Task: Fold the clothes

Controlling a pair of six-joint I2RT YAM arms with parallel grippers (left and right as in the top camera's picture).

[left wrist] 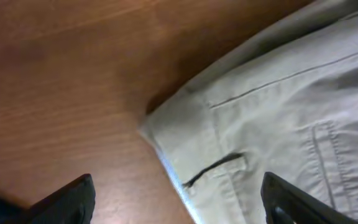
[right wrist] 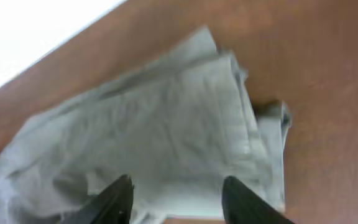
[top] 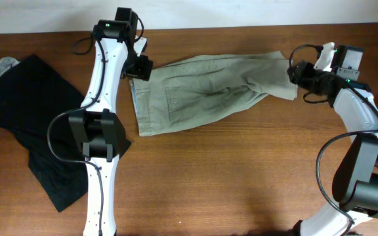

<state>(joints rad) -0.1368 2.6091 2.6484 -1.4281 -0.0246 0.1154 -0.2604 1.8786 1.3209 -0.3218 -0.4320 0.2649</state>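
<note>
Shorts point(top: 202, 92) on table point(top: 241, 170); L gripper point(top: 138, 67), R gripper point(top: 296, 77) spread at ends

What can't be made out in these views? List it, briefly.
Overhead: the grey cloth is mostly hidden under the black garment.
Left wrist: the shorts run off the frame; only part of them shows.
Right wrist: the right pincer has its fingertips blurred, so contact with the shorts is unclear.
Overhead: the left pincer is too small to judge its opening.
</note>
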